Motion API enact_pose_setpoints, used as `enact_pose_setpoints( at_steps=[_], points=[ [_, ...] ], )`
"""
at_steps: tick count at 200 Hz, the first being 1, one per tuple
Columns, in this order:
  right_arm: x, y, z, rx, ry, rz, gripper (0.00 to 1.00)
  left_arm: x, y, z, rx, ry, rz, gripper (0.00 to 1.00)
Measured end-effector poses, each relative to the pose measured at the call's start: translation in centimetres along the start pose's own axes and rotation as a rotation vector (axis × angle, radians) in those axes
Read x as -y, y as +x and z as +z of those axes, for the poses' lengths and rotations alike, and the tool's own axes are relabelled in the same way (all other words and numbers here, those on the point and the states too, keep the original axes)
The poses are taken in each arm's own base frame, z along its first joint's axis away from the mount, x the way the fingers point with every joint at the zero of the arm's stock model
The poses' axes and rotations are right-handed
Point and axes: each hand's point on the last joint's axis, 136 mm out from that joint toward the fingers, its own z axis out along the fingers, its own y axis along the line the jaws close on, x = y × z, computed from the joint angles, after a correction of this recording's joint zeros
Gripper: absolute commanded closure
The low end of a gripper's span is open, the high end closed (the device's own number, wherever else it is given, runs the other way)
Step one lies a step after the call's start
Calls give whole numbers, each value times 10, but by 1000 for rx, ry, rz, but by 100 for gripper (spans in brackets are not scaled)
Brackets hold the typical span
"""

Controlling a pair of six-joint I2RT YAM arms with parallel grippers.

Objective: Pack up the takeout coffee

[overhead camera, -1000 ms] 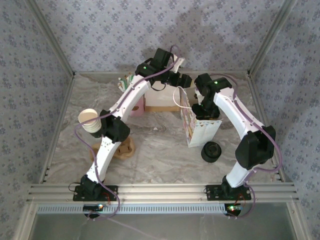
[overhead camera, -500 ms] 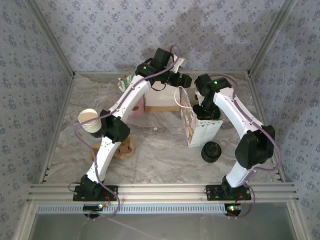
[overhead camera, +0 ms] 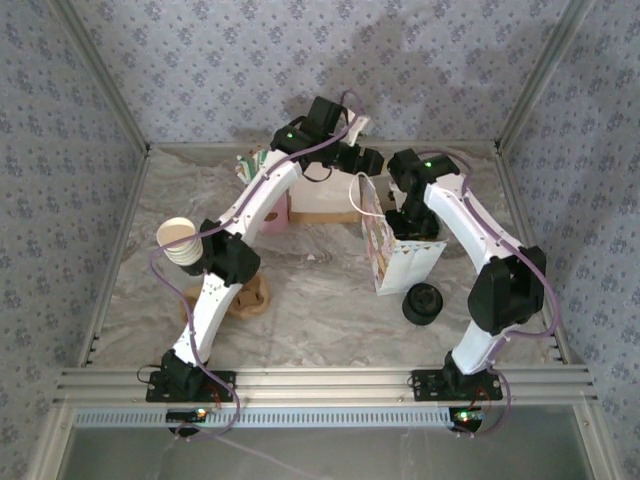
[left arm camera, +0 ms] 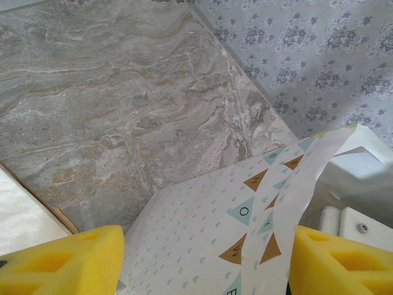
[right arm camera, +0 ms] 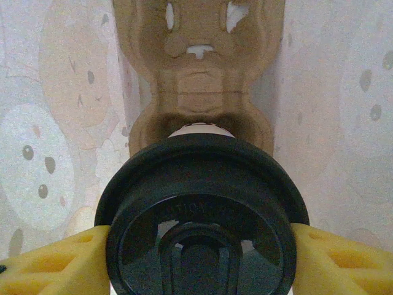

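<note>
Right fingers (right arm camera: pixel 55 258) clamp the takeout coffee (right arm camera: pixel 199 203) above the carrier (right arm camera: pixel 199 80); left fingers (left arm camera: pixel 61 258) apart.

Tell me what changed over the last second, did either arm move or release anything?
The right arm's elbow eased slightly left toward the paper bag; nothing was grasped or released. The right gripper stays shut on the takeout coffee above the cardboard carrier, the left gripper stays at the bag's edge, and the cup stack and spare lids sit unmoved.

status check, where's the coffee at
Right gripper shut on coffee, over carrier in bag. Left gripper straddles bag wall, grip unclear. Path down looks clear.
</note>
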Motion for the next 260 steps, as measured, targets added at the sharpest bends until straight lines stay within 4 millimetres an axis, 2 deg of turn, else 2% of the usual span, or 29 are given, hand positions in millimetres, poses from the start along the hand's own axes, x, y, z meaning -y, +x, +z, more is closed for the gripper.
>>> enact_pose_setpoints(
  at_steps=[54, 101, 260],
  points=[
    [-1, -4, 3, 5, 0, -2, 33, 0, 0, 0, 0, 1, 0, 32],
    [0, -4, 14, -10, 2, 1, 33, 0, 1, 0, -2, -3, -1, 31],
    [2, -6, 16, -7, 1, 7, 33, -1, 1, 0, -2, -6, -1, 32]
  ],
)
